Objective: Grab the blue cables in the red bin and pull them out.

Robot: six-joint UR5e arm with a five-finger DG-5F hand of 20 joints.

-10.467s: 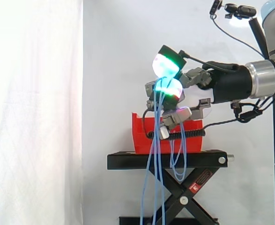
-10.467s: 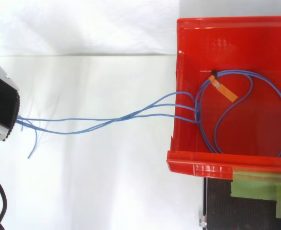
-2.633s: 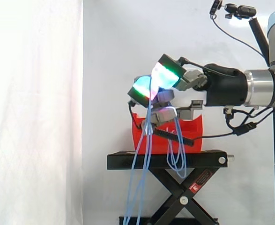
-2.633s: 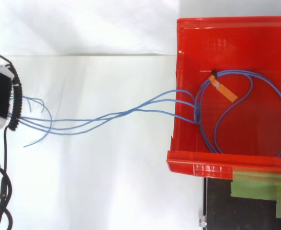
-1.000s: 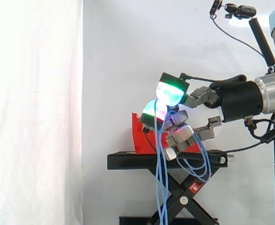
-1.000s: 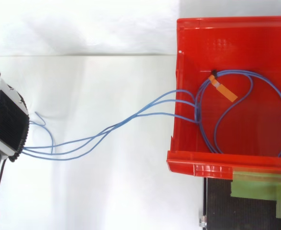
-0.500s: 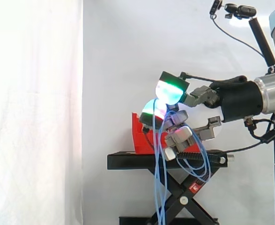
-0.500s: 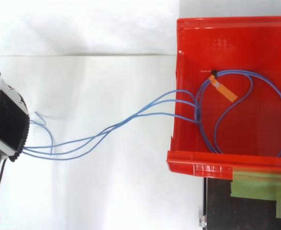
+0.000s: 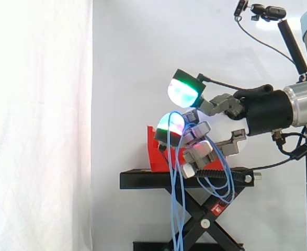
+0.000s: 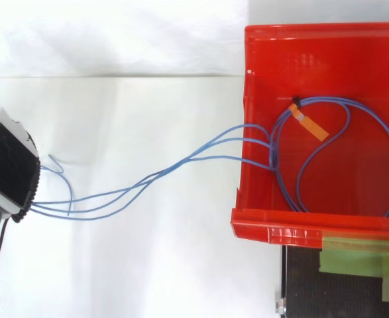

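1. In your side view, the hand (image 9: 222, 104) is reaching in from the right. It is hovering just above the top plate of the black stand (image 9: 143, 180), in front of the red bin (image 9: 154, 149).
2. Its fingers are curling round the blue cables (image 9: 175, 209). The strands are arching over a lower green-glowing pad (image 9: 171, 124) and running down between the bent fingers beneath it. Another glowing pad (image 9: 183, 90) is sitting higher up, apart from the lower one.
3. Below the hand, you are seeing several strands hanging almost straight down past the front of the stand to the bottom of the view. A slack loop is dangling under the fingers, beside the stand's plate.
4. In your top view, a black-and-white part of the hand (image 10: 8, 169) is showing at the left edge, well apart from the bin (image 10: 300, 228).
5. The cables (image 10: 161, 173) are stretching from that part across the white ground in loose curves. They are bunching together about midway, then fanning out again as they cross the bin's left wall.
6. Much of the cable is lying coiled on the bin's floor. A black tie (image 10: 296, 101) is gathering the coil, and an orange tag (image 10: 311, 124) is sticking out beside it.
7. The bin is resting on the black stand (image 10: 310, 288), and a strip of green tape (image 10: 353, 262) is lying on the stand just beside the bin's rim.
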